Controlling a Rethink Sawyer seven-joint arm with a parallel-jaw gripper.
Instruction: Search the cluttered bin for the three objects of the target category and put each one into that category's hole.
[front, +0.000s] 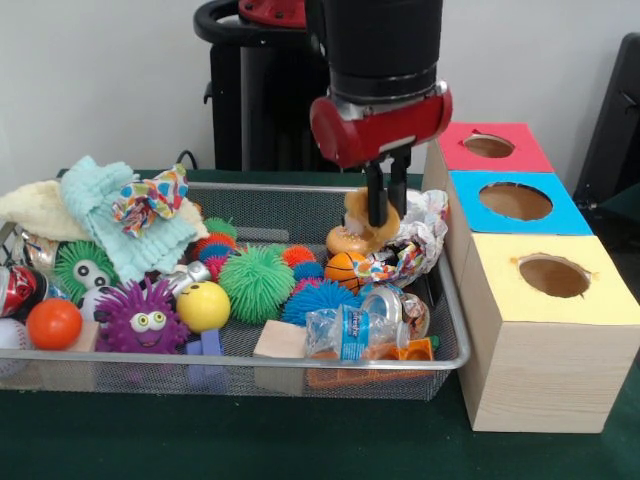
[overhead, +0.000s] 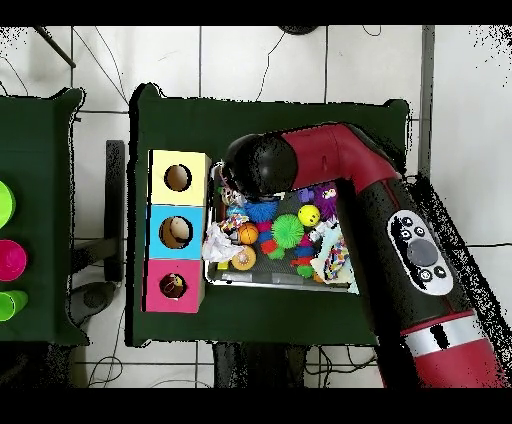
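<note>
My gripper (front: 381, 222) hangs low over the right front part of the wire bin (front: 240, 358), its tips at a tan toy (front: 352, 238). It grips that toy. In the bin lie a small basketball (front: 344, 270) and a crumpled patterned wrapper (front: 418, 238). The wooden box to the right has a red hole (front: 489, 146), a blue hole (front: 515, 201) and a yellow hole (front: 553, 275). In the overhead view the arm's black head (overhead: 255, 165) covers the gripper, next to the yellow hole (overhead: 178, 178).
The bin holds a green spiky ball (front: 257, 283), a blue one (front: 318, 298), a purple monster ball (front: 142, 318), a yellow ball (front: 204, 305), an orange ball (front: 54, 323), a squashed bottle (front: 350, 330), a wooden block (front: 282, 340) and teal cloth (front: 120, 215).
</note>
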